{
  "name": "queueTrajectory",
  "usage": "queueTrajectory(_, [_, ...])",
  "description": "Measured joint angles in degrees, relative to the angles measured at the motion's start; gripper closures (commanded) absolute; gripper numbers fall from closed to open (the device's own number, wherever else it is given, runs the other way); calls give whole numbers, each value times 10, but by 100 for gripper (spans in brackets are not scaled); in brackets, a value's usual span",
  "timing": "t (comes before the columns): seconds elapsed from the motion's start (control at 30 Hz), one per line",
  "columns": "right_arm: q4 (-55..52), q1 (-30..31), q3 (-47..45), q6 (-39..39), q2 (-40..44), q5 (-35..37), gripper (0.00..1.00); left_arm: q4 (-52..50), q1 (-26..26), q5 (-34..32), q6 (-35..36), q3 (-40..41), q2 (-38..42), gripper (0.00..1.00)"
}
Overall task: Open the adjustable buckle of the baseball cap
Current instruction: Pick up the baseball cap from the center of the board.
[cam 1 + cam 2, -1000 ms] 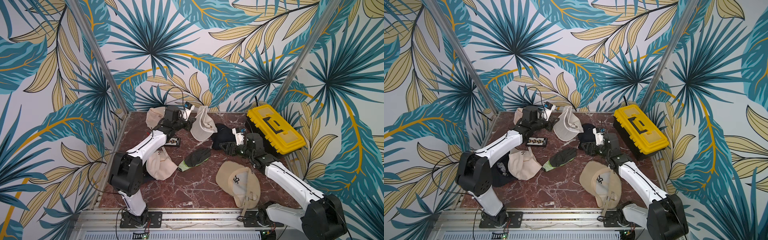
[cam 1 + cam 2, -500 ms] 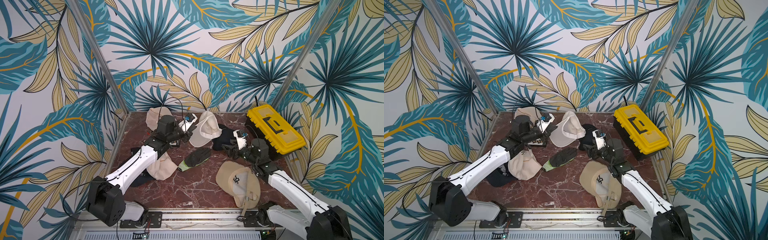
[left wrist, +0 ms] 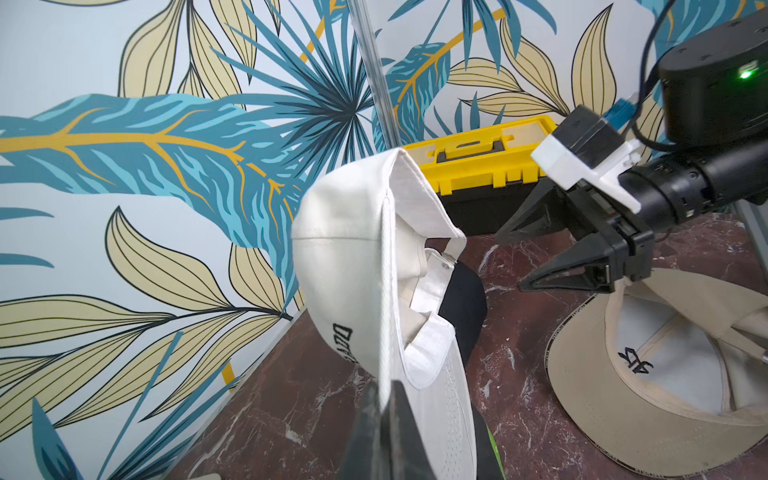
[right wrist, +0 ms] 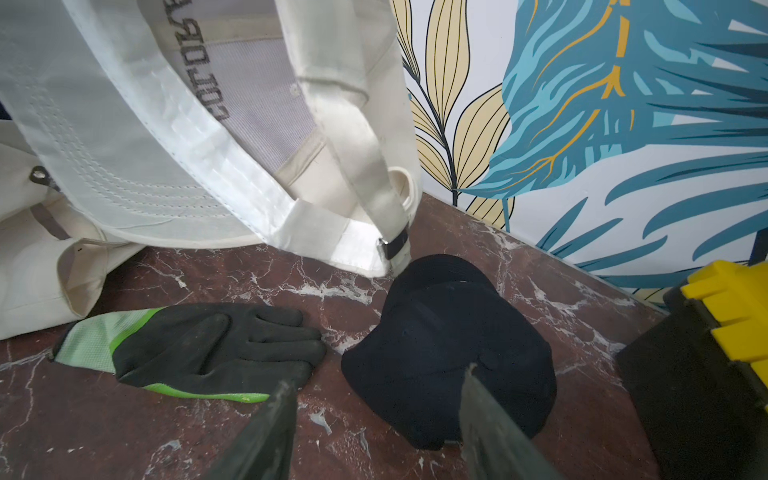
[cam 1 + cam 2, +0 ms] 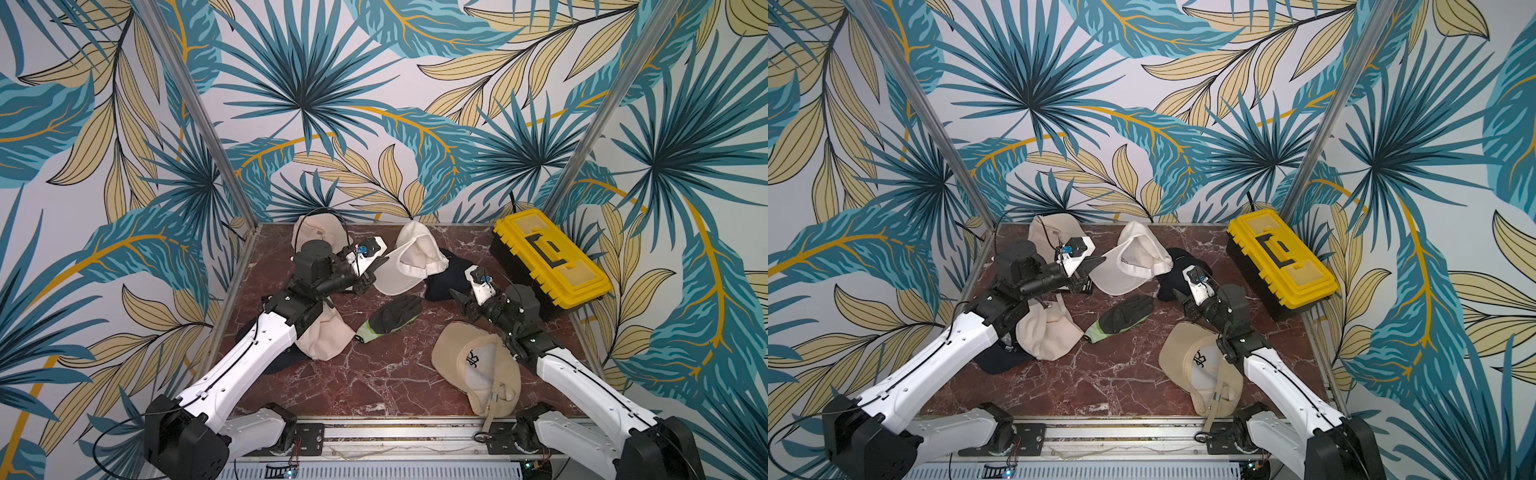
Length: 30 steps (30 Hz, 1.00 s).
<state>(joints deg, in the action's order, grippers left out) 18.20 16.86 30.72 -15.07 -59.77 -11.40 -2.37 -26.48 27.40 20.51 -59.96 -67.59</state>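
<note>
Pinched between the closed fingers of the left gripper (image 3: 384, 390), the white baseball cap (image 3: 353, 257) is held by its brim edge. Its long axis runs straight out from those fingertips, crown farthest away and hollow underside facing the right gripper (image 3: 511, 262). That gripper's fingers are spread wide and hold nothing, with the cap's metal buckle (image 4: 392, 245) just beyond their tips, a black cap (image 4: 449, 345) beneath and a glove (image 4: 199, 345) beside one tip.

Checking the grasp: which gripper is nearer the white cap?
Left. Left gripper is shut on the white cap at its brim; right gripper is open, apart, near the black cap.
</note>
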Motion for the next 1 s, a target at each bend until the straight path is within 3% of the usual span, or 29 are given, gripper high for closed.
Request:
queueTrajectory(0.17, [61, 0, -3, -8, -40, -11, 33, 0, 0, 24, -7, 13, 17, 100])
queueTrajectory(0.3, [104, 0, -2, -2, -70, -27, 36, 0, 0, 42, -18, 22, 29, 100])
queueTrajectory(0.33, [115, 0, -2, -1, -76, -33, 40, 0, 0, 46, -21, 23, 32, 100])
queueTrajectory(0.47, [141, 0, 6, 7, -96, -40, 75, 0, 0, 52, -35, 25, 44, 100])
queueTrajectory(0.5, [142, 0, 9, 10, -97, -38, 80, 0, 0, 52, -40, 25, 46, 100])
queueTrajectory(0.73, [154, 0, 15, 27, -73, -21, 95, 4, 0, 48, -66, 47, 34, 100])
queueTrajectory(0.77, [153, 0, 19, 26, -70, -21, 97, 4, -1, 48, -68, 49, 26, 95])
queueTrajectory(0.83, [147, 0, 32, 24, -68, -23, 100, 7, -1, 50, -70, 53, 8, 64])
queueTrajectory(0.87, [146, 0, 40, 22, -68, -23, 100, 7, -2, 51, -70, 55, -1, 57])
queueTrajectory(1.0, [141, 0, 68, 10, -69, -19, 100, 7, -5, 63, -57, 76, -20, 42])
